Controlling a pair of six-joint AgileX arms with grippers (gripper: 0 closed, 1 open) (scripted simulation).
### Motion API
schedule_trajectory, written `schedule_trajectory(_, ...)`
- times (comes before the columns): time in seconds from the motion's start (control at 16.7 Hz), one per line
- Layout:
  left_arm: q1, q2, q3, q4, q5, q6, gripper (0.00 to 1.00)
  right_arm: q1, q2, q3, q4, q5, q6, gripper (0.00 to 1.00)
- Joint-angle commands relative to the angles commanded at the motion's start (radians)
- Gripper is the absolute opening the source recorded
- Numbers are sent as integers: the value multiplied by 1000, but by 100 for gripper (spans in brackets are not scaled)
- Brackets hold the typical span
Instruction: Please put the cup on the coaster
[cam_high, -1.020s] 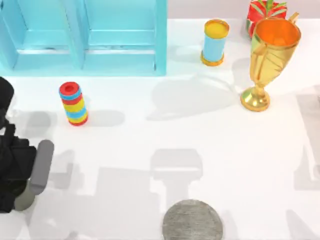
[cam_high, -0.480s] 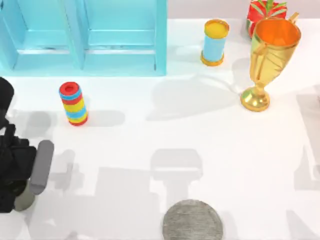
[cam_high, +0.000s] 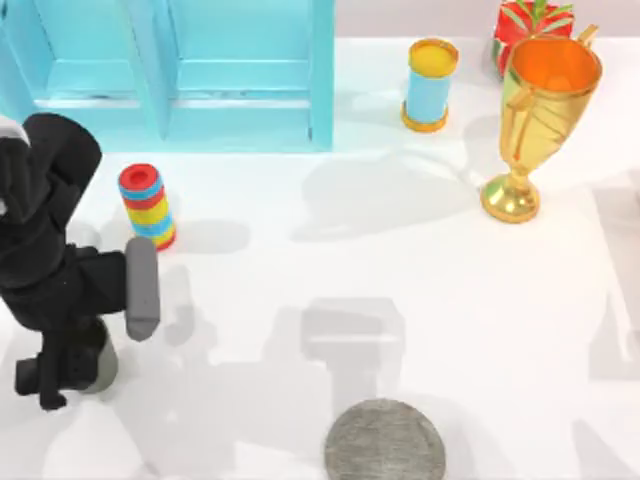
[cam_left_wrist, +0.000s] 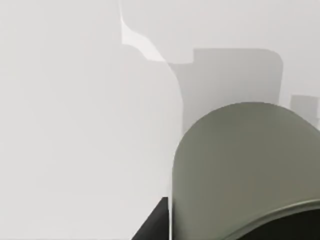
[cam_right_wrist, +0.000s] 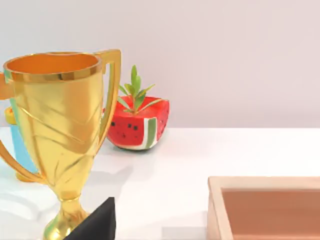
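Left arm (cam_high: 45, 230): matte black, rounded blocky segments, grey link.

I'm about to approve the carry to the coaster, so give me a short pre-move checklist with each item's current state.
1. Left pincer at the cup, near the table's left edge: ok.
2. Pincer shut firmly on cup: cannot tell; the arm covers it from above.
3. Cup upright: ok in the left wrist view.
4. Coaster bare, at the table's near edge: ok.
5. Path from cup to coaster free; striped stack stands farther back: ok.
6. Cup lifted off the table: cannot tell.
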Motion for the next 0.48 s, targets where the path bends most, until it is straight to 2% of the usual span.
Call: schedule_trajectory(0.48,-315,152,248,-130,13,-794,0,0,0,0,0,0,0,100)
